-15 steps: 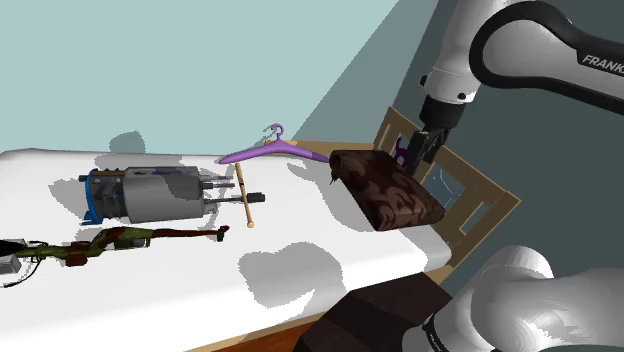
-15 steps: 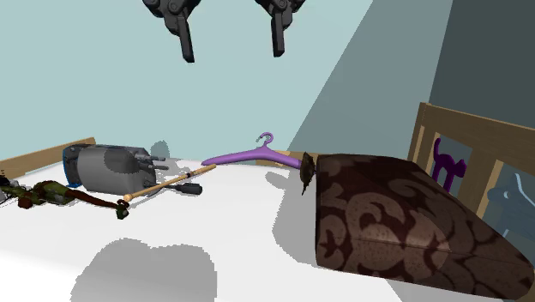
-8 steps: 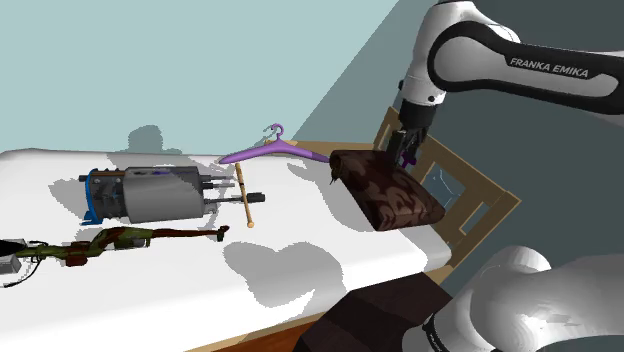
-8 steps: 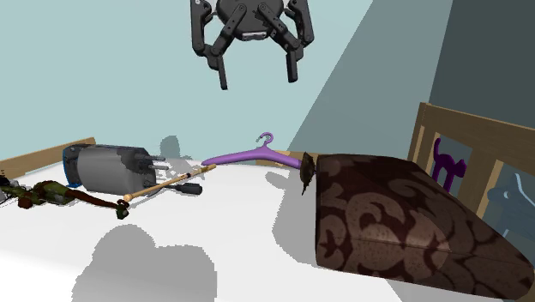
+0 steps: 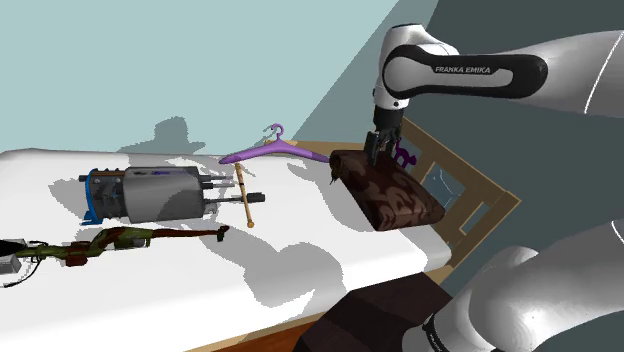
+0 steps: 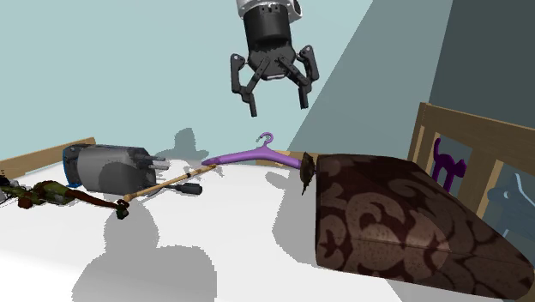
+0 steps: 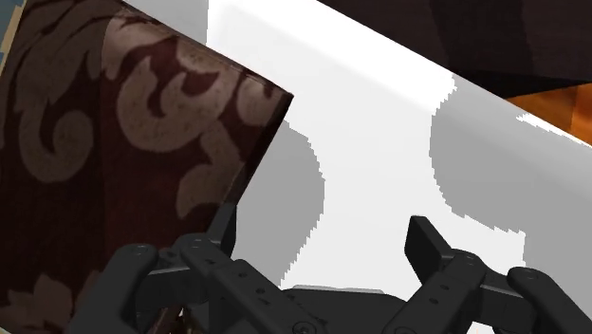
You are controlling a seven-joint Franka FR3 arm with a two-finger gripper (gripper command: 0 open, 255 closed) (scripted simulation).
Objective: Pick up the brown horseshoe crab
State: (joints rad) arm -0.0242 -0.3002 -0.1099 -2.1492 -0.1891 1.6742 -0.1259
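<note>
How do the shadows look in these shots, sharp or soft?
Shoulder view: hard-edged grey shadows on the bed and wall. Second exterior view: jagged grey patches on the bed. Wrist view: stair-stepped shadow edges beside the pillow.

shoulder: high, behind stand (image 5: pixel 380 312) | exterior: low, near | wrist: close, downward | shared: cushion (image 6: pixel 386 219)

Crab (image 6: pixel 305 169) is tiny and dark brown, tail spike pointing down, apparently propped on edge against the cushion (image 6: pixel 394 223) corner.
</note>
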